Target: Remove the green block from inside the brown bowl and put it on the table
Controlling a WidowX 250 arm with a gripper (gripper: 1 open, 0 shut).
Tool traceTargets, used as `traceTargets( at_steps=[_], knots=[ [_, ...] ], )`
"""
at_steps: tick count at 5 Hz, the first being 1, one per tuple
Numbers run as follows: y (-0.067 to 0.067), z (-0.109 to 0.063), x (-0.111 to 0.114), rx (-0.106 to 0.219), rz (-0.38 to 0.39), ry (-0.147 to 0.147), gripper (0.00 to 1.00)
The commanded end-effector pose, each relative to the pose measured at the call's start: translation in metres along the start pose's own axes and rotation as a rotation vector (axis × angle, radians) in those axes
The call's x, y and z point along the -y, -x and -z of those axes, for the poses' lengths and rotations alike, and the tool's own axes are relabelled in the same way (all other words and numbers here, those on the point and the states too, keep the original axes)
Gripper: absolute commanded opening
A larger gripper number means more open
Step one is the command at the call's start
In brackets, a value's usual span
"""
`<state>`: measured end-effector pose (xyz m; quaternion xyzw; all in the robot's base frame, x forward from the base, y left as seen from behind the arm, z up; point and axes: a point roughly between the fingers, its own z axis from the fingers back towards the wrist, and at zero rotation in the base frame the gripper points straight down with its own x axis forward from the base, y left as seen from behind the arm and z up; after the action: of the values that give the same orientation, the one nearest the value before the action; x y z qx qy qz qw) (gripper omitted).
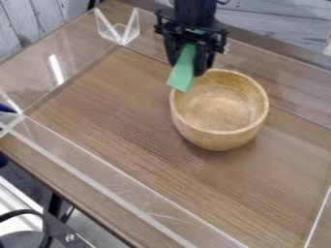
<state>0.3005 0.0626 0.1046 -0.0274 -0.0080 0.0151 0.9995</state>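
Tool (192, 50) clamped on the green block (187, 68), beside the brown bowl (220, 108); a slack grip could drop it onto the rim, short of the surface (116, 126).

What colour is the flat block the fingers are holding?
Bright green: the flat rectangular green block, clearest in the camera view.

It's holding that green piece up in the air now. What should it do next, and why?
Probably lower it onto the bare table. The hand grips the green block beside the bowl, no longer inside it, with open wood below to the left.
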Motion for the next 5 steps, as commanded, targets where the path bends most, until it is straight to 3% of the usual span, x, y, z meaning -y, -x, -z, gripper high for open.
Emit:
traceTargets(
  at_steps=[1,4,5],
  knots=[
    [0.007,-0.018,-0.017,0.054,-0.012,-0.037,0.0],
    [0.052,0.037,-0.038,-0.048,-0.013,-0.095,0.0],
    [0.058,0.056,-0.042,-0.076,-0.009,-0.102,0.0]
  ],
)
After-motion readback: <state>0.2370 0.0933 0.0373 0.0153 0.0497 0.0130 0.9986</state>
